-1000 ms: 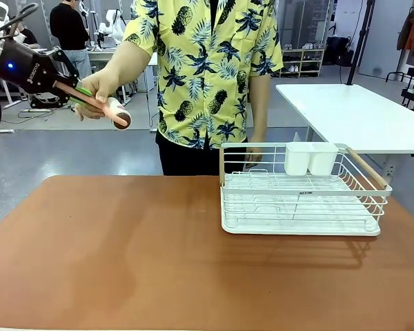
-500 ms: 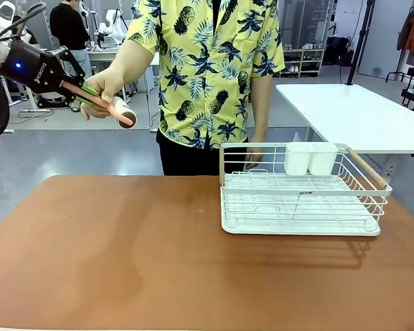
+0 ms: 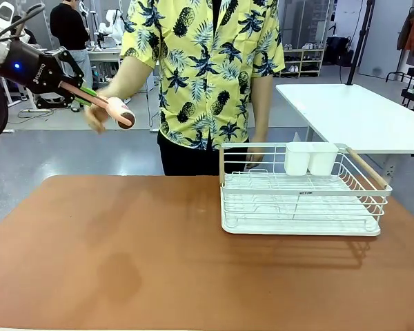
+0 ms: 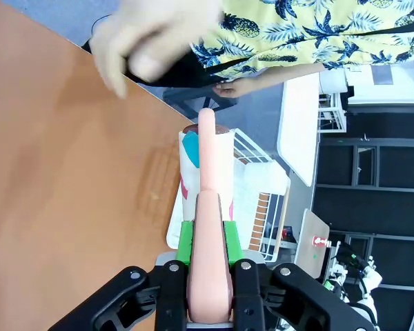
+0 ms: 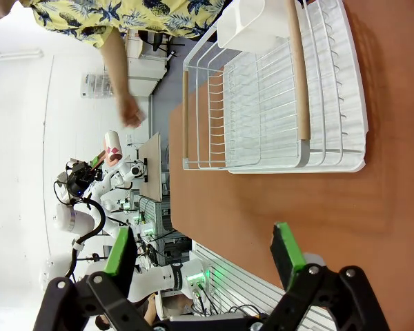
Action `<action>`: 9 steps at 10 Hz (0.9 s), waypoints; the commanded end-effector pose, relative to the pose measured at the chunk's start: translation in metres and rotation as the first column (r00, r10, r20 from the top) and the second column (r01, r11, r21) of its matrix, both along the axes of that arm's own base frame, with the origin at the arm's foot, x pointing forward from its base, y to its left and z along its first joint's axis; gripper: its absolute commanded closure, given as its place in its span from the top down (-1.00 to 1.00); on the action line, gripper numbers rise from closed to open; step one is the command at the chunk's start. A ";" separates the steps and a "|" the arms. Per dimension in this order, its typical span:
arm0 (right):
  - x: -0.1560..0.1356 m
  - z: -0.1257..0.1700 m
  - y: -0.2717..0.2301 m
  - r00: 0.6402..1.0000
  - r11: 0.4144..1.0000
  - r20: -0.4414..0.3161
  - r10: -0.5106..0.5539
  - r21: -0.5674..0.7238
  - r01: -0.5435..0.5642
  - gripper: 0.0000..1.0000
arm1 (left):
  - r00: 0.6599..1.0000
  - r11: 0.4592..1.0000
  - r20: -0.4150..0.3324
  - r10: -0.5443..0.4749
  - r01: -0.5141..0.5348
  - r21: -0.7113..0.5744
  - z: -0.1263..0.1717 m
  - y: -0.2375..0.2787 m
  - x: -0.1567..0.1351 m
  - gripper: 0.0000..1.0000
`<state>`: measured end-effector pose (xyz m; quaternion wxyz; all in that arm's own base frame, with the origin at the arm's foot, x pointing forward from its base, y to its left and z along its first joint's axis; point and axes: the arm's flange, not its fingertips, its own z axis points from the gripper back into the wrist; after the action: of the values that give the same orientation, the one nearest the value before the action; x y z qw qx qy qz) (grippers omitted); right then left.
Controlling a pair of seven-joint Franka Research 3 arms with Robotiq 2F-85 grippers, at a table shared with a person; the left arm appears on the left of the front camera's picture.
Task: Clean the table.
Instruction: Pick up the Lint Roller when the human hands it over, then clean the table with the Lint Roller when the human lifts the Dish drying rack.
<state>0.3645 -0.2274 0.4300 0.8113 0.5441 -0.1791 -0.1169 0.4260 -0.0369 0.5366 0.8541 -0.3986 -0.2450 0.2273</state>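
L gripper clamped tight on lint roller handle; person's hand just beyond it, apart; table well below, fwd. Handover step, I reckon; next: lower roller flat onto top.

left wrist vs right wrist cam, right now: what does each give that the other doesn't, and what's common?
Left wrist: close-up of the left end effector shut on the pink handle of the lint roller, a green pad on each side; the person's hand, blurred, is off the roller.
Right wrist: the right end effector open, nothing between its fingers, above the table; a top-down look into the dish rack with its white cutlery holder.
Shared: table, rack, roller, the person's yellow patterned shirt.
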 end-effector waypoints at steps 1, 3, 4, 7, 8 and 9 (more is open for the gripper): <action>0.000 0.002 0.000 1.000 1.000 0.020 0.004 0.005 -0.004 1.00 | 1.000 1.000 0.001 0.001 -0.001 0.002 0.001 0.001 -0.001 -0.99; 0.000 0.002 0.000 1.000 1.000 0.020 0.004 0.005 -0.004 1.00 | 1.000 1.000 0.001 0.001 -0.001 0.002 0.001 0.001 -0.001 -0.99; 0.000 0.002 0.000 1.000 1.000 0.020 0.004 0.005 -0.004 1.00 | 1.000 1.000 0.001 0.001 -0.001 0.002 0.001 0.001 -0.001 -0.99; 0.000 0.002 0.000 1.000 1.000 0.020 0.004 0.005 -0.004 1.00 | 1.000 1.000 0.001 0.001 -0.001 0.002 0.001 0.001 -0.001 -0.99; 0.000 0.002 0.000 1.000 1.000 0.020 0.004 0.005 -0.004 1.00 | 1.000 1.000 0.001 0.001 -0.001 0.002 0.001 0.001 -0.001 -0.99; 0.000 0.002 0.000 1.000 1.000 0.020 0.004 0.005 -0.004 1.00 | 1.000 1.000 0.001 0.001 -0.001 0.002 0.001 0.001 -0.001 -0.99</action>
<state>0.3645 -0.2274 0.4300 0.8113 0.5441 -0.1791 -0.1169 0.4260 -0.0368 0.5366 0.8548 -0.3974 -0.2452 0.2264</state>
